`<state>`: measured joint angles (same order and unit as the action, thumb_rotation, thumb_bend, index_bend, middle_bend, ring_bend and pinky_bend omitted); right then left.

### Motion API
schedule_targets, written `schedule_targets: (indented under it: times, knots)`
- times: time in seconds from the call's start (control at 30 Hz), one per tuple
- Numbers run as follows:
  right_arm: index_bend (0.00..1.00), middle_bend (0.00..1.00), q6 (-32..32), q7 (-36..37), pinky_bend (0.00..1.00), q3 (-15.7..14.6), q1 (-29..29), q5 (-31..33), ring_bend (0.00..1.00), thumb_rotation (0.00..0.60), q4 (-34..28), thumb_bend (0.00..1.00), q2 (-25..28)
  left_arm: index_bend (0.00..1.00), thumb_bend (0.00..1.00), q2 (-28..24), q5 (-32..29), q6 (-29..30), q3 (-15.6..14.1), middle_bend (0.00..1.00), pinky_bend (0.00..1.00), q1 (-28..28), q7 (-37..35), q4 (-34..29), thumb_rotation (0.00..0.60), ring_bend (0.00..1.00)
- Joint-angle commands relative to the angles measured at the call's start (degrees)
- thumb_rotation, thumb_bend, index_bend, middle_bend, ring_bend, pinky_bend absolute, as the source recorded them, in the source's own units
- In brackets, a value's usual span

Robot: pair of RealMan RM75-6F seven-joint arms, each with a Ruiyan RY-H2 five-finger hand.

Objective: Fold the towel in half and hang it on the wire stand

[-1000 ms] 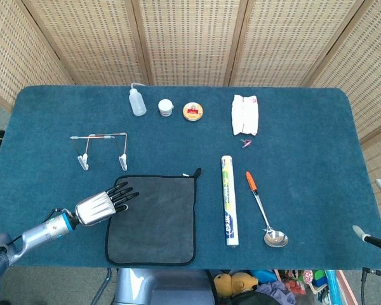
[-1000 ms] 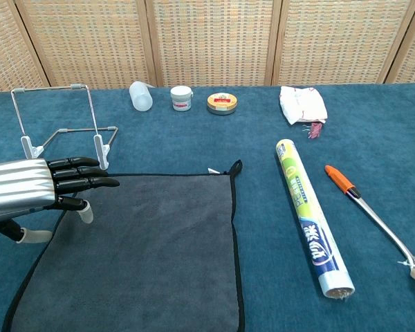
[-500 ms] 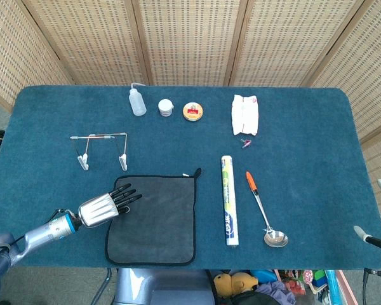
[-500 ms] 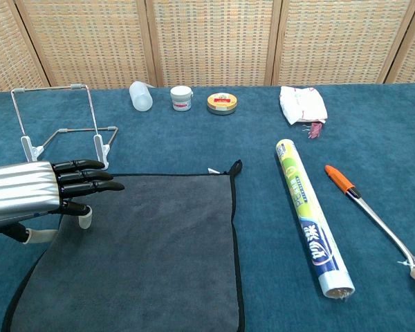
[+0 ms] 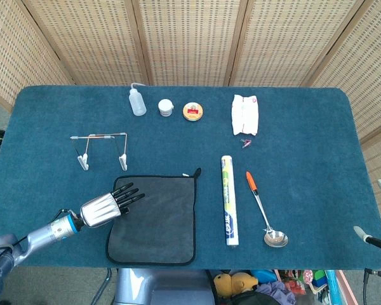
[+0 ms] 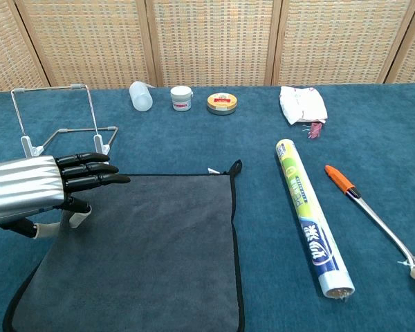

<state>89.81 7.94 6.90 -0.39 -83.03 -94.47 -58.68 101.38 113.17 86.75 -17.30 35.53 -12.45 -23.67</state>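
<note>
Nothing of the task looks done: on the desk the towel lies flat, unfolded, near edge. Wire stand, just beyond, hangs bare. Left robot hand is down at the towel's left edge, fingers closing on it; right robot hand unseen.

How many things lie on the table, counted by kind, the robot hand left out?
Towel: 1
Wire stand: 1
Squeeze bottle: 1
Jar: 1
Tin: 1
Packet: 1
Small pink thing, too small to tell: 1
Roll: 1
Spoon: 1
Total: 9
</note>
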Motion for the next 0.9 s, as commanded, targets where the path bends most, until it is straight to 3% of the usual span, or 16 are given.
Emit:
schedule_targets:
  times: [0.03, 0.53, 0.9]
  knots:
    - [0.00, 0.00, -0.06, 0.12, 0.00, -0.04, 0.01, -0.03, 0.00, 0.600, 0.00, 0.00, 0.03, 0.70, 0.41, 0.05, -0.10, 0.23, 0.09, 0.00, 0.01, 0.18, 0.20, -0.13, 0.600, 0.00]
    - [0.00, 0.00, -0.90, 1.36, 0.00, 0.53, 0.24, 1.32, 0.00, 0.600, 0.09, 0.00, 0.54, 0.72, 0.41, -1.53, -0.21, 2.42, 2.04, 0.00, 0.01, 4.68, 2.10, -6.75, 0.600, 0.00]
    - [0.00, 0.00, -2.47, 1.88, 0.00, 1.41, 0.91, 3.35, 0.00, 0.600, 0.26, 0.00, 0.82, 0.71, 0.41, -2.67, 0.28, -2.63, 4.83, 0.00, 0.02, 11.81, 7.22, -16.94, 0.600, 0.00]
